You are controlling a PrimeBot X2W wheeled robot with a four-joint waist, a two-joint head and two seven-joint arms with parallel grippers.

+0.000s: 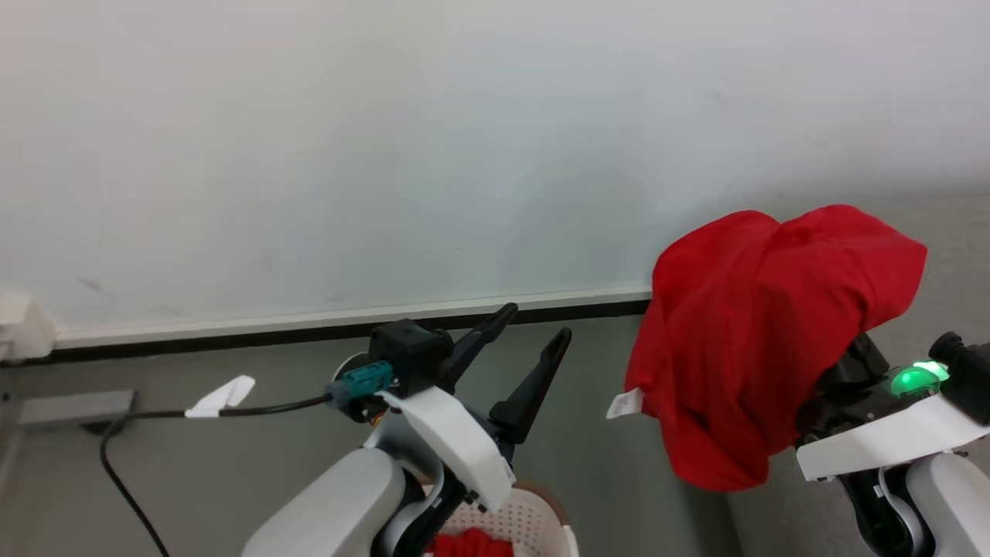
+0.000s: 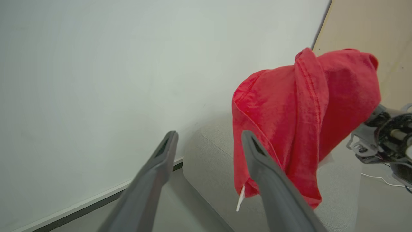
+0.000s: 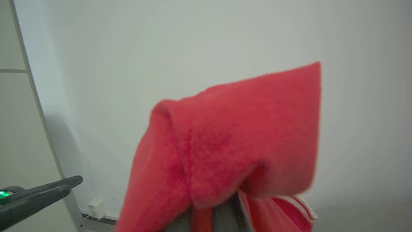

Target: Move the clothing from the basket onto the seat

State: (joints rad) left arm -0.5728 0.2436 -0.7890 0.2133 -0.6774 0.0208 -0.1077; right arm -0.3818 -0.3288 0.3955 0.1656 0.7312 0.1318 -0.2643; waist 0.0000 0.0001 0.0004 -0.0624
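- The left gripper (image 1: 537, 323) is raised in front of the pale wall (image 1: 387, 139). Its two dark fingers stand wide apart and nothing is between them.
- In the left wrist view the same open fingers (image 2: 151, 174) point toward the wall and toward the rounded corner of the grey seat (image 2: 209, 164).
- The red garment (image 1: 742, 333) is lifted in the air at the robot's right side. It lies draped like a hood over the right gripper (image 3: 222, 217).
- The right gripper is closed. It seems to pinch the garment between its fingers, but the folds cover the place of contact.
- A small white tag (image 1: 625, 403) hangs from the lower left edge of the garment. White trim (image 3: 302, 207) shows at its underside in the right wrist view.
- From the left wrist view the garment hangs in front of the seat, and its lower hem is over the seat's upper surface.
- The basket (image 1: 534, 518) stands low at the bottom edge of the head view, just under the left arm. A red cloth (image 1: 472, 545) lies inside it.
- A green light (image 1: 913, 379) glows on the right wrist.
- A black cable (image 1: 255, 408) with a white label (image 1: 224, 394) runs from the left wrist down to the grey floor (image 1: 232, 480).
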